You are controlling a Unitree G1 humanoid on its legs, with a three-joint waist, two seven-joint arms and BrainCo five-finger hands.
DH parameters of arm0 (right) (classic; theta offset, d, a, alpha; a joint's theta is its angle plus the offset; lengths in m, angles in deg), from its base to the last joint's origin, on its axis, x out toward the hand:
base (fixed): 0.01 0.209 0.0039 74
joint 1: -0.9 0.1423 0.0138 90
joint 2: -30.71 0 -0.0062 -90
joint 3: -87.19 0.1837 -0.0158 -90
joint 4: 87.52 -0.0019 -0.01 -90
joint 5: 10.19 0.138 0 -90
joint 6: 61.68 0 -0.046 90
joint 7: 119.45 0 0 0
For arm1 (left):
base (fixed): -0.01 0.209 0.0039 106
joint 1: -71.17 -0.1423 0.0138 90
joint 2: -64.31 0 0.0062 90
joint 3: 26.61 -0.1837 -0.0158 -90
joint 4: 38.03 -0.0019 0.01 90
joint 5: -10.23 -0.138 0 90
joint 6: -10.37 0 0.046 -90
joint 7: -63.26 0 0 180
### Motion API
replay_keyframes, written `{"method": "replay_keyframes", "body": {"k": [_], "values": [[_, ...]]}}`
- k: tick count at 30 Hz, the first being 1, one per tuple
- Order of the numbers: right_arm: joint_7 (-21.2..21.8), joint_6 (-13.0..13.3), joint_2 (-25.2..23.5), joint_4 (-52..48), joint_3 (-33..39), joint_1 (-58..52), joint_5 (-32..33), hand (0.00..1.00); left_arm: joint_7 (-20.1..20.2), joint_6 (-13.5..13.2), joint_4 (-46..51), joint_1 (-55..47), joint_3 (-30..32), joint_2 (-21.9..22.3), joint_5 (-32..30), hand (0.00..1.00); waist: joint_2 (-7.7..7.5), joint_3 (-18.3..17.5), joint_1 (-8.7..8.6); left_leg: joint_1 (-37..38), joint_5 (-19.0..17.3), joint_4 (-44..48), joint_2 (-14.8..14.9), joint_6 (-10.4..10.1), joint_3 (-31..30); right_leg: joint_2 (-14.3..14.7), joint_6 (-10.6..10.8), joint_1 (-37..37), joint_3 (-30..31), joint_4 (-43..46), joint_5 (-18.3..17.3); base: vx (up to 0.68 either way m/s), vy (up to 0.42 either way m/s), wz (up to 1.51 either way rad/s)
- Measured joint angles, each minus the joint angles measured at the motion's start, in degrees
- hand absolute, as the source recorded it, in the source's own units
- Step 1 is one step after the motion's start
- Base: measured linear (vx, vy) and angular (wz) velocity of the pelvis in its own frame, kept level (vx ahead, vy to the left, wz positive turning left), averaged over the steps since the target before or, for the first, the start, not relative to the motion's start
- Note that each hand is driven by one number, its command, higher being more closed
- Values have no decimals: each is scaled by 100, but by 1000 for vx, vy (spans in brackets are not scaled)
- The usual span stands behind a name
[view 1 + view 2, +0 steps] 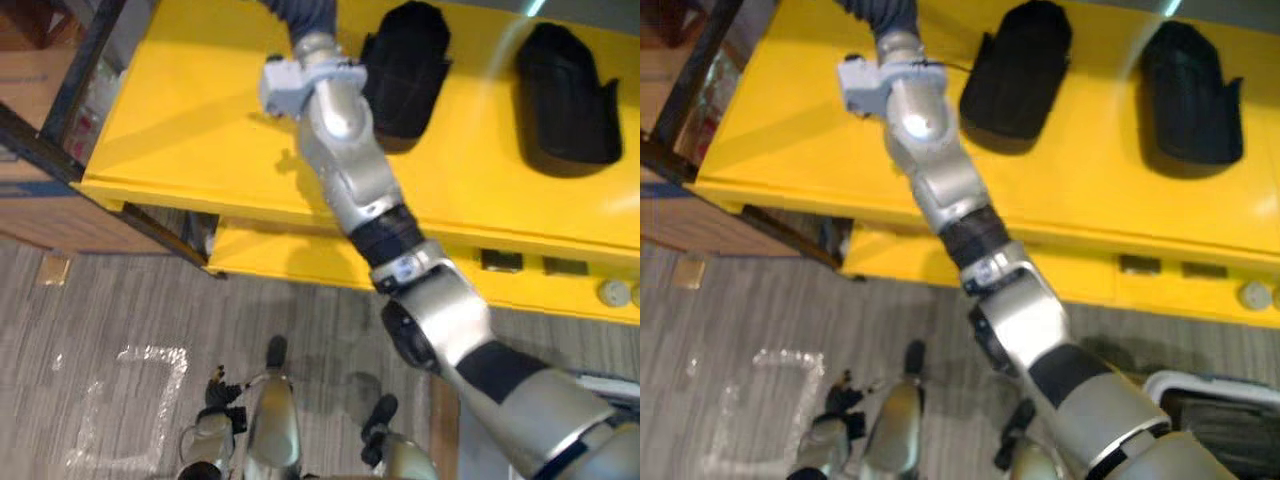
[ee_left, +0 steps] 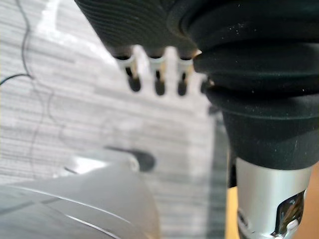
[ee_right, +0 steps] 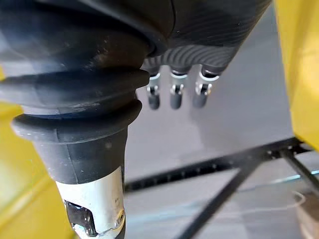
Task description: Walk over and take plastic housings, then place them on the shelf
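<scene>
Two black plastic housings [image 1: 405, 70] lie on the yellow shelf [image 1: 170, 130]. Right hand [image 3: 172, 94] reaches across the shelf, fingers slack and empty. Left hand [image 2: 158, 82] hangs short of the shelf, likewise empty. Recommend lifting the right forearm clear without brushing the nearer housing.

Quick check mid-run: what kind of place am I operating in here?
Probably a workshop or small factory floor: a yellow metal shelf holding black plastic housings, with dark rack framing beside it.
</scene>
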Motion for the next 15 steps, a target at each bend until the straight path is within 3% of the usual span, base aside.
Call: {"method": "replay_keyframes", "body": {"k": [2,8,15], "values": [[-133,-10,-1,-3,302,-31,3,0,-2,9,18,-7,-14,32,1,0,24,22,43,-77,65,-85,-45,-14,-141,-37,29,-17,-176,67,-93,52,16,39],[-248,-72,-2,-80,180,-509,3,0,-137,46,65,-1,206,226,-3,0,26,23,118,-63,67,-89,-85,-16,-129,-199,63,-20,-347,422,-408,72,19,19],[-362,-394,6,-79,-154,-1039,-127,0,-168,110,68,-7,465,351,273,0,29,23,184,29,71,-207,-1,-23,134,-187,31,-116,-240,468,-458,14,5,-11]]}}
